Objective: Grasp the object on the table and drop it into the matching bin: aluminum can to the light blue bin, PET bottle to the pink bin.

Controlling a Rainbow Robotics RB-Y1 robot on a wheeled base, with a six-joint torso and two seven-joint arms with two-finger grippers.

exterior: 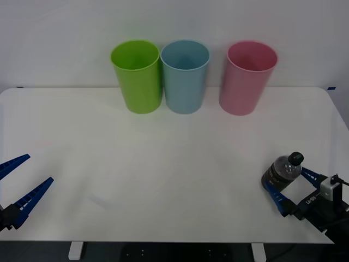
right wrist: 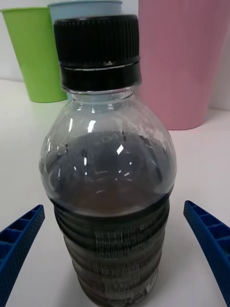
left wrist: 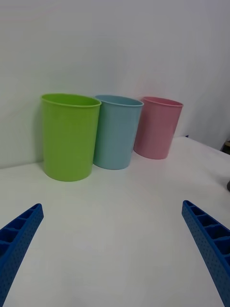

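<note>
Ribbed clear PET bottle (right wrist: 110, 192), black cap

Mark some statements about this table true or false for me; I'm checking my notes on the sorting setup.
1. The bottle stands upright between the open fingers of the right claw. True.
2. The bottle's cap is white. False: it is black.
3. The blue bin stands between the green bin and the pink bin. True.
4. The left claw grips the green bin. False: it hangs open over the table's near left edge, holding nothing.
5. The bottle lies inside the pink bin. False: it stands on the table, near the right corner.
</note>
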